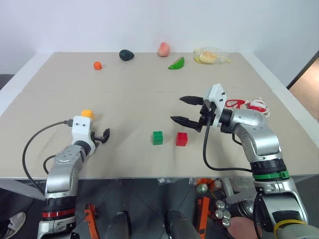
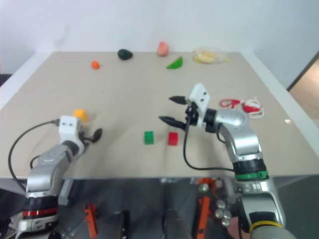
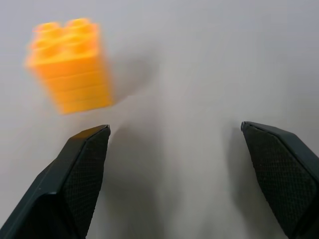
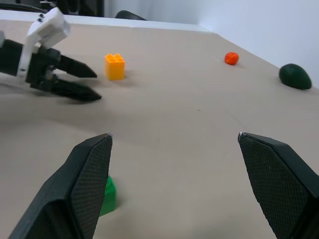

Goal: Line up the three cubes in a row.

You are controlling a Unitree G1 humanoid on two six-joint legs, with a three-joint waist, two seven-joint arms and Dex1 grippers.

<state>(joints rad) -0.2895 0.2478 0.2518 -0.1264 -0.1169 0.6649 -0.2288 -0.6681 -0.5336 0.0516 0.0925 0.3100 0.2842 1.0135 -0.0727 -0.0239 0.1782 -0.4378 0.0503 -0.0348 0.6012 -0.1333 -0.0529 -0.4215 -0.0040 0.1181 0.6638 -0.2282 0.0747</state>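
Now both my pincers gape wide, empty: left pincer [image 1: 103, 134] beside one yellow cube [image 1: 87, 114] near the desk's [image 1: 124, 94] left edge; one green cube [image 1: 157, 138] and one red cube [image 1: 181, 139] sit near its front edge, below my right pincer [image 1: 182, 109].

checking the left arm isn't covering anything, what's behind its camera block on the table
The yellow cube stands just behind it, partly covered in the head views, its base hidden. The left wrist view shows it whole on bare table.

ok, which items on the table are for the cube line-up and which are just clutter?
For the job: yellow cube, green cube, red cube.

Clutter: small orange fruit, dark green fruit, pink fruit, green wedge, clear bag, red-and-white corded toy.
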